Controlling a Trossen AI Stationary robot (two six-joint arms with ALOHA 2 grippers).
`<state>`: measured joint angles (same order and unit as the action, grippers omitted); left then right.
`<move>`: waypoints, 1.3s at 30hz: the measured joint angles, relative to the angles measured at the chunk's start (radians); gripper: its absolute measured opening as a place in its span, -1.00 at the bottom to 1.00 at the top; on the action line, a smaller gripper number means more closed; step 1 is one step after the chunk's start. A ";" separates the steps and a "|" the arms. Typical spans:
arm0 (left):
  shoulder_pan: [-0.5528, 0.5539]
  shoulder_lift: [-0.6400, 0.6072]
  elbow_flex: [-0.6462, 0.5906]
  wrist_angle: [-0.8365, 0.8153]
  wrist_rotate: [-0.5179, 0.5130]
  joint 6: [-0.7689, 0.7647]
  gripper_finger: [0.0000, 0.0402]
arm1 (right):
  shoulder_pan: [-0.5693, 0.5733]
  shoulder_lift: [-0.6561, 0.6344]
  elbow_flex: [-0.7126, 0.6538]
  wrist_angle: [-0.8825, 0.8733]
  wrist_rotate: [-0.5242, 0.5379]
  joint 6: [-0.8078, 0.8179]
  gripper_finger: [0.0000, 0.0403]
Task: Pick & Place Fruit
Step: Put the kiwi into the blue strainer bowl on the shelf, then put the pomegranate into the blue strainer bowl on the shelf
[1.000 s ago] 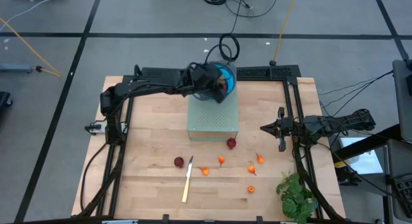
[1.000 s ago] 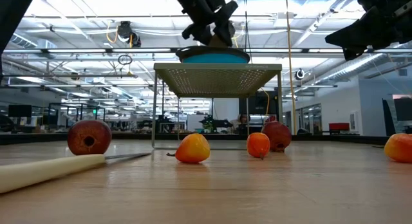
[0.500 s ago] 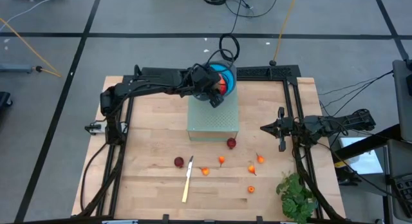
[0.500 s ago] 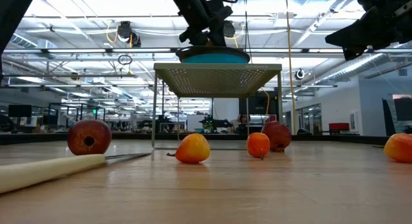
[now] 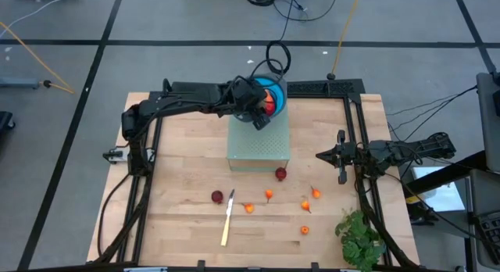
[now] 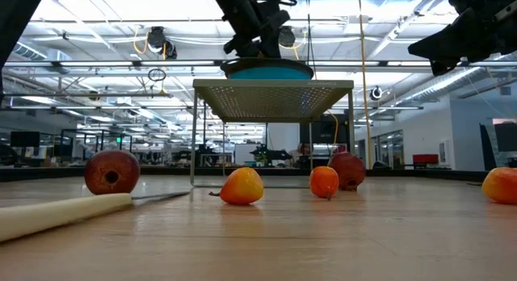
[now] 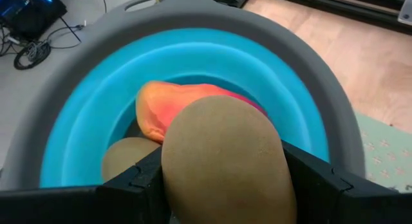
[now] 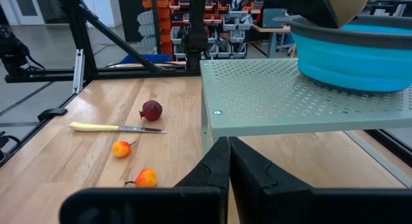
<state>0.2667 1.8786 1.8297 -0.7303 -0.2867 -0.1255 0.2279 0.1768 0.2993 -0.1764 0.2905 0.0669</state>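
Kiwi clamped in left claw, directly above blue bowl on raised perforated stand | mango and second kiwi lie inside | right claw clenched empty, parked at worktop edge.

No readable text, label, brand, number or sign anywhere. Nothing legible on the desk, the blue bowl, the perforated stand or the arms; background shelving and room fixtures too small to read.
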 joint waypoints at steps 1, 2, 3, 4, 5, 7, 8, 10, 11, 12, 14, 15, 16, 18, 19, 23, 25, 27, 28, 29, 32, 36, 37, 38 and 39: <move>0.000 0.000 0.000 0.000 0.000 0.001 0.13 | 0.000 0.000 0.000 0.000 0.000 0.000 -1.00; 0.000 0.000 0.000 0.000 0.002 0.005 0.13 | 0.000 0.000 0.000 0.000 0.000 0.000 -1.00; 0.000 0.000 0.000 0.000 0.002 0.015 0.13 | 0.000 0.000 0.000 0.000 0.000 0.000 -1.00; 0.000 0.000 0.000 -0.001 0.003 0.026 0.13 | 0.000 0.000 0.000 0.000 0.000 0.000 -1.00; 0.000 0.000 0.000 -0.003 0.009 0.036 0.13 | 0.000 0.000 0.000 0.000 0.000 0.000 -1.00; 0.001 0.000 0.000 -0.013 0.039 0.048 0.13 | 0.000 0.000 0.000 0.000 0.000 0.000 -1.00; 0.001 0.000 0.000 -0.018 0.054 0.049 0.13 | 0.000 0.000 0.000 0.000 0.000 0.000 -1.00; 0.000 0.000 0.000 -0.026 0.065 0.050 0.15 | 0.000 0.000 0.000 0.000 0.000 0.000 -1.00; 0.000 0.000 0.000 -0.029 0.069 0.052 0.17 | 0.000 0.000 0.000 0.000 0.000 0.000 -1.00; 0.000 0.000 0.000 -0.031 0.069 0.052 0.19 | 0.000 0.000 0.000 0.000 0.000 0.000 -1.00; 0.001 0.000 0.000 -0.031 0.069 0.052 0.25 | 0.000 0.000 0.000 0.000 0.000 0.000 -1.00; 0.001 0.000 0.000 -0.032 0.069 0.052 0.29 | 0.000 0.000 0.000 0.000 0.000 0.000 -1.00; 0.001 0.000 0.000 -0.032 0.069 0.052 0.33 | 0.000 0.000 0.000 0.000 0.000 0.000 -1.00; 0.001 0.000 0.000 -0.032 0.069 0.052 0.40 | 0.000 0.000 0.000 0.000 0.000 0.000 -1.00; 0.001 0.000 0.000 -0.031 0.068 0.052 0.44 | 0.000 0.000 0.000 0.000 0.000 0.000 -1.00; 0.003 -0.001 0.000 -0.023 0.032 0.092 0.56 | 0.000 0.000 0.000 0.000 0.000 0.000 -1.00; 0.003 -0.001 0.002 -0.025 0.006 0.121 0.61 | 0.000 0.000 0.000 0.000 0.000 0.000 -1.00; 0.003 -0.001 0.021 -0.026 -0.007 0.148 0.64 | 0.000 0.000 0.000 0.000 0.000 0.000 -1.00; 0.003 -0.001 0.037 -0.026 -0.009 0.159 0.65 | 0.000 0.000 0.000 0.000 0.000 0.000 -1.00; 0.003 -0.001 0.056 -0.026 -0.011 0.167 0.66 | 0.000 0.000 0.000 0.000 0.000 0.000 -1.00; 0.003 -0.002 0.127 -0.036 -0.011 0.172 0.67 | 0.000 0.000 0.000 0.000 0.000 0.000 -1.00; -0.002 -0.002 0.232 -0.078 -0.012 0.130 0.67 | 0.000 0.000 0.000 0.000 -0.003 0.000 -1.00; -0.004 -0.002 0.256 -0.096 -0.012 0.112 0.67 | 0.000 0.000 0.000 0.000 -0.003 0.000 -1.00; -0.008 -0.002 0.281 -0.117 -0.013 0.091 0.67 | 0.000 0.000 0.000 0.000 -0.003 0.000 -1.00; -0.012 -0.002 0.304 -0.142 -0.013 0.070 0.67 | 0.000 0.000 0.000 0.000 -0.003 0.000 -1.00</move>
<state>0.2547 1.8767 2.1337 -0.8726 -0.2993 -0.0552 0.2279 0.1768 0.2993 -0.1764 0.2870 0.0669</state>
